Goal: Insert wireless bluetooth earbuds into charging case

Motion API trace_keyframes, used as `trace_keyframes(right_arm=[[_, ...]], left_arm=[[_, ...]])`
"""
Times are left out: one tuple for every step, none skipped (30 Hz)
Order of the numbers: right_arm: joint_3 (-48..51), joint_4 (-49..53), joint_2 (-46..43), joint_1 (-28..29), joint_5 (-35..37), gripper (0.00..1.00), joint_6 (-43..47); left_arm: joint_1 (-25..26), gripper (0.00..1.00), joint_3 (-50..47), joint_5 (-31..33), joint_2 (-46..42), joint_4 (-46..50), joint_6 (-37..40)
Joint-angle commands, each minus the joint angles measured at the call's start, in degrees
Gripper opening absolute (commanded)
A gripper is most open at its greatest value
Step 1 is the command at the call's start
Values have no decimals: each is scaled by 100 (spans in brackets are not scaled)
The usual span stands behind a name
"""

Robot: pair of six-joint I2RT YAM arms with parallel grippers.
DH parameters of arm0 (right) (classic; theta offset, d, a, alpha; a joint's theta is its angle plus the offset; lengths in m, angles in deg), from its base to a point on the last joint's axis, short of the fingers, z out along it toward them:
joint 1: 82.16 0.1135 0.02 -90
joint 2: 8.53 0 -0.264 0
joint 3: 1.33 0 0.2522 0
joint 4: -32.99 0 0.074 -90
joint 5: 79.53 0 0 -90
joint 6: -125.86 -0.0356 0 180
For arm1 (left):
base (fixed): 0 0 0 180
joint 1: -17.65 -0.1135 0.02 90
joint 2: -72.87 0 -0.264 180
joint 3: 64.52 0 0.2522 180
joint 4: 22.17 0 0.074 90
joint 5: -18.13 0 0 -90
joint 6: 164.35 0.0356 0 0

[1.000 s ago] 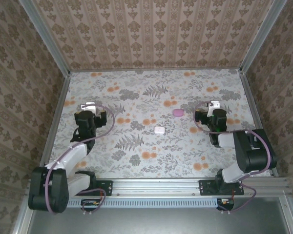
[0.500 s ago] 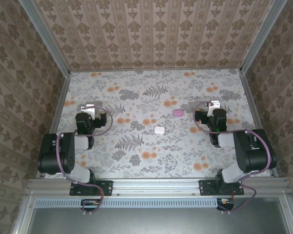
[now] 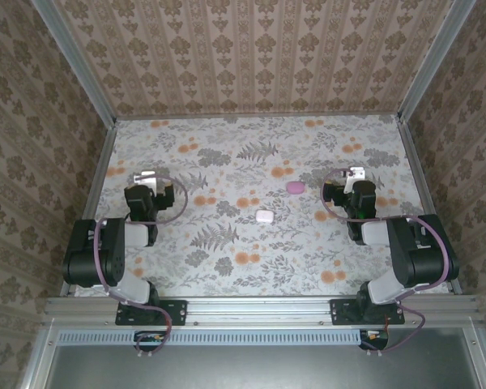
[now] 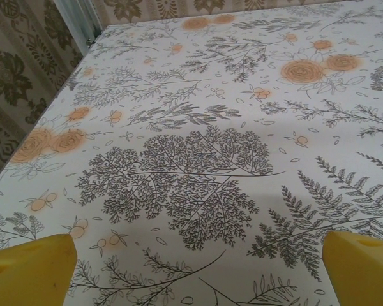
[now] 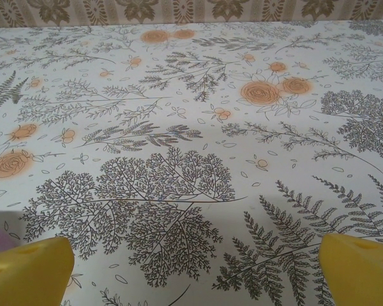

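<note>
On the table (image 3: pixel 227 271), a first earbud (image 3: pixel 295 187) case and a second earbud (image 3: pixel 265 216) case are seen lying apart from each other, between the left gripper (image 3: pixel 148 175) and the right gripper (image 3: pixel 355 173), closer to the right one. The first earbud case is placed to the left of the right gripper, near its left finger. The second earbud case is set further left and back toward the arm bases, well to the right of the left gripper. Walls (image 3: pixel 251 57) are stood ahead of both grippers and at their outer sides.

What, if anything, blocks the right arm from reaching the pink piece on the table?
Probably nothing: yes, it looks reachable. The pink piece lies left of the open right gripper, with bare table between.
</note>
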Motion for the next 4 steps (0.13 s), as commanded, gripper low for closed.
trace_keyframes(right_arm=[[-112, -134, 5, -15, 64, 100, -41], [-110, -141, 3, -16, 65, 100, -35], [-95, -149, -6, -11, 66, 100, -34], [-86, -160, -15, -11, 61, 100, -35]], left_arm=[[54, 100, 109, 123, -18, -79, -58], [51, 100, 107, 121, -16, -84, -59], [51, 100, 109, 118, -22, -82, -60], [52, 100, 113, 118, -17, -71, -61]])
